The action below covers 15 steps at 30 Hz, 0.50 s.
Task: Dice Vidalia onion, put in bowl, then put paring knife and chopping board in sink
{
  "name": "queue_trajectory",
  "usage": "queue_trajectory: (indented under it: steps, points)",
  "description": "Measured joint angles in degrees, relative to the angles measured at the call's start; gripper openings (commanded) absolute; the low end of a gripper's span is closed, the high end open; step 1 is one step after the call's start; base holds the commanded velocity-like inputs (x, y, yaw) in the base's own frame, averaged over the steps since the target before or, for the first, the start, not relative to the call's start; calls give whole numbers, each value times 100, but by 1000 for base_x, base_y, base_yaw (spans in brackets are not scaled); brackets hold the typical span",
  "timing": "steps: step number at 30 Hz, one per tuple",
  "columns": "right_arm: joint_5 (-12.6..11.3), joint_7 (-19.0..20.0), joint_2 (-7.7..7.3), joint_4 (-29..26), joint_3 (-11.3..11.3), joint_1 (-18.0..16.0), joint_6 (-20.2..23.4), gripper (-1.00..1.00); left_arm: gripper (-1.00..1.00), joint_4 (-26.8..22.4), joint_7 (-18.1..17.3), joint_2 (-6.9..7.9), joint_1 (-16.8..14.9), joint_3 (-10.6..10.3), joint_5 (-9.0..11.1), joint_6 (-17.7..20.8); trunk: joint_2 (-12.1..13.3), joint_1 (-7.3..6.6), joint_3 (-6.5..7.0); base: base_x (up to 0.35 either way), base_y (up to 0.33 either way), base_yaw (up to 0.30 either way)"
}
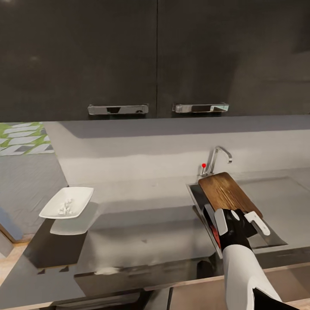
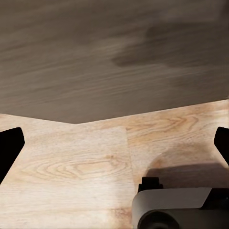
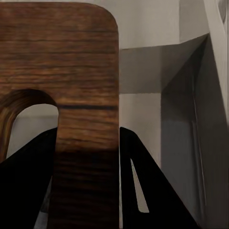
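At the left of the head view, the bowl (image 1: 66, 203) sits on the countertop (image 1: 142, 224), a shallow white squarish dish with small pale diced pieces (image 1: 66, 208) inside it, well apart from the sink. Above the counter hang dark upper cabinets (image 1: 155, 56) with two chrome handles. Further right, the sink (image 1: 275, 239) is set into the worktop, with the steel tap (image 1: 217, 158) and its red-tipped lever behind the basin's far-left corner. The chopping board (image 1: 227, 193) lies tilted over the left part of the basin, its long axis running from the tap end back toward the robot and to the right, with the far rounded end near the tap and the near end in the right gripper (image 1: 234, 221). In the right wrist view, the board (image 3: 71, 95) passes between the dark fingers (image 3: 148, 191), which are clamped on the end with the slot-shaped handle hole, and the grey basin wall lies beyond. A red sliver shows against the gripper's left side in the head view; what it is cannot be told. The left wrist view looks at light wood floor (image 2: 86, 162) and a dark grey panel (image 2: 105, 52), with the left gripper's fingertips (image 2: 8, 145) spread wide at the frame edges, holding nothing.
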Motion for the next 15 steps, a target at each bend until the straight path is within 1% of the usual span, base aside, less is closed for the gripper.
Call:
queue_trajectory:
  steps: [3,9,15]
  points:
    - [-11,-96,-3,49,-5,2,-90,-100,100,1,0,0,-1,-1,-1,0,0,0,0,4,0,0]
    - [-17,-257,-7,252,4,0,-447,-100,100,0,0,0,0,0,-1,0,0,0,0,0,0,0]
    - [-7,-279,-51,326,6,0,-518,-100,100,3,0,0,-1,-1,-2,1,0,0,0,0,0,0]
